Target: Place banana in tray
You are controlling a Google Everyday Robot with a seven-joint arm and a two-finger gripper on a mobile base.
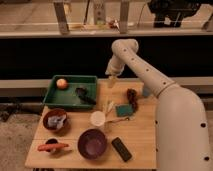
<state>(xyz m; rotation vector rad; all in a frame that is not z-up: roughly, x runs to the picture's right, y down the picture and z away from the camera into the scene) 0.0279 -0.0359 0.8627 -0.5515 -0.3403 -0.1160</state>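
The banana [109, 106] is a small pale fruit lying on the wooden table between the tray and a green sponge, just behind a white cup. The dark green tray [54, 98] sits at the table's back left and holds an orange ball [61, 83] and a dark object [84, 95]. My gripper [112, 81] points down just off the tray's back right corner, above and behind the banana, apart from it.
A white cup [98, 119], a green sponge [124, 110], a dark brown bumpy thing [131, 95] and a teal cup [146, 91] stand mid-right. In front are a brown bowl [55, 120], a carrot [52, 146], a purple bowl [93, 143] and a black remote [121, 148].
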